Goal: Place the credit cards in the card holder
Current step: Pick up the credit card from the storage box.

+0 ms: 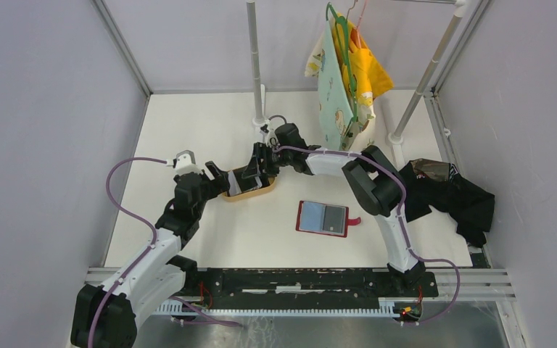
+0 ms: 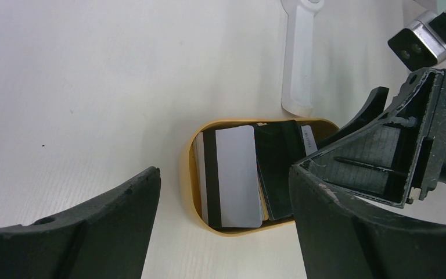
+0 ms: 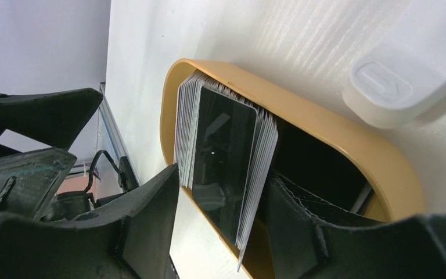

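Black right claw [image 3: 222, 180]: down in the tray, one finger on each side of the card bundle! Both fingers sit right up against it, but whether they are really squeezing, I cannot tell.
Silver and dark credit cards [image 3: 223, 145]: all in the tray as one thick leaning bundle, pale edges fanned out. The right wrist camera faces a glossy dark card, and the left wrist camera sees a silvery one with a black stripe.
Tan tray [image 3: 337, 133]: oval and shallow, flat on the table. The cards fill one end and the right claw's finger dips into the other.
Black left claw [image 2: 225, 171]: released, with the fingers spread wide and nothing between them. It hovers just above the tray's near end, opposite the right claw.
Red card holder [image 1: 323, 218]: lying open and flat on the table, grey lining up, red tab sticking out to the right. It is well apart from the tray, nearer the arm bases, and neither claw is touching it.
White table [image 1: 210, 123]: carries the tray towards the middle and the card holder to its right.
White rack foot [image 3: 395, 81]: just beside the tray's far rim.
Hanging clothes [image 1: 348, 72]: yellow and pale green, up on the rail at the back.
Dark cloth [image 1: 450, 192]: heaped at the table's right edge.
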{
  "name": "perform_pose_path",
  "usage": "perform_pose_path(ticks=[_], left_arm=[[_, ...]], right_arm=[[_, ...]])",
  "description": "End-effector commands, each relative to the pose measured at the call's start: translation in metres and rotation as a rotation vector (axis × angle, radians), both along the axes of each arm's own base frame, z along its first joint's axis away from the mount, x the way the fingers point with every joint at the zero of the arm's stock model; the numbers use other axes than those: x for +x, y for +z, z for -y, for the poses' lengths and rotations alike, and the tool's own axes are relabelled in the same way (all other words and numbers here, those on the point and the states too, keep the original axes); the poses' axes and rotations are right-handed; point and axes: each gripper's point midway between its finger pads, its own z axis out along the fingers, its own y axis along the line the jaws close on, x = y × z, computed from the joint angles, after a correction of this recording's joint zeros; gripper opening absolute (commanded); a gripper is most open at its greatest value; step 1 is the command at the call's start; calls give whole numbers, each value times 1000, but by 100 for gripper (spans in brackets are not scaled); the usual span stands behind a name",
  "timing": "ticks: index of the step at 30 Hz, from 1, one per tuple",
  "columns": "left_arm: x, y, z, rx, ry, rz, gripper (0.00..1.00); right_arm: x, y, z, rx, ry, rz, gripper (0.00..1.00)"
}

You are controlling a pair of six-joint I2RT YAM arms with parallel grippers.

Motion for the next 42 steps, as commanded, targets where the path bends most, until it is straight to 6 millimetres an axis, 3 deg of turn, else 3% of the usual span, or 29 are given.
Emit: perform_pose_path(ticks=[1,11,18,30,34,42], left_arm=[[7,17,2,-56,12,70,86],[7,17,2,-55,10,69,86],[7,17,2,-56,10,71,86],[7,17,2,-57,8,71,86],[7,17,2,-57,8,71,86],[7,17,2,-57,9,70,86]], right_arm=[[4,53,1,117,11,65,59],[13,36,16,32,-31,95,44],[24,21,30,-66,-82,128,27],[25,21,38,-58,-99,115,26],[27,19,42,-69,-109,119,13],[38,28,58,-114,-154,179,3]])
